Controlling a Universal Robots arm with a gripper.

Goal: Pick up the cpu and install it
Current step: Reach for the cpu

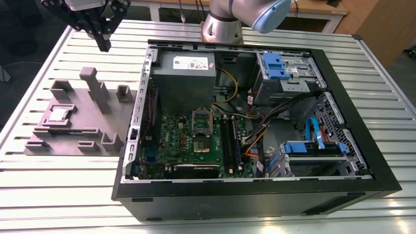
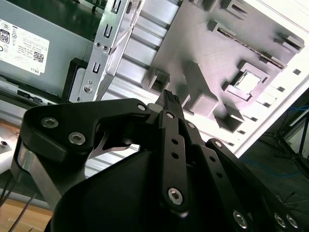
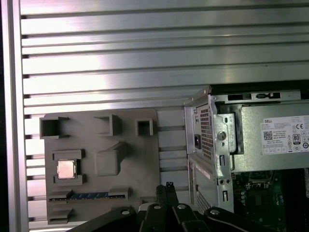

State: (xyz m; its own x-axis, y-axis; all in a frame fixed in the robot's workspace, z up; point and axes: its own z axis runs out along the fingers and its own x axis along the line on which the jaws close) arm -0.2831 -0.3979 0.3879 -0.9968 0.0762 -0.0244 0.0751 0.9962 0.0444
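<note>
The arm hangs high over the slatted aluminium table (image 1: pixel 39 73), beside the far corner of the open computer case (image 1: pixel 260 195). Its gripper (image 1: pixel 104 47) points straight down, the 2 fingers (image 2: pixel 173 145) pressed together with nothing between them. The cpu (image 1: pixel 58 114) lies flat in a square recess of the grey fixture block (image 1: pixel 71 141) — outside the case, well apart from the gripper, nearer the exterior view's left.

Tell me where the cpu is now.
The cpu sits in a recess of the grey fixture, on the exterior view's left, beside the open computer case.
</note>
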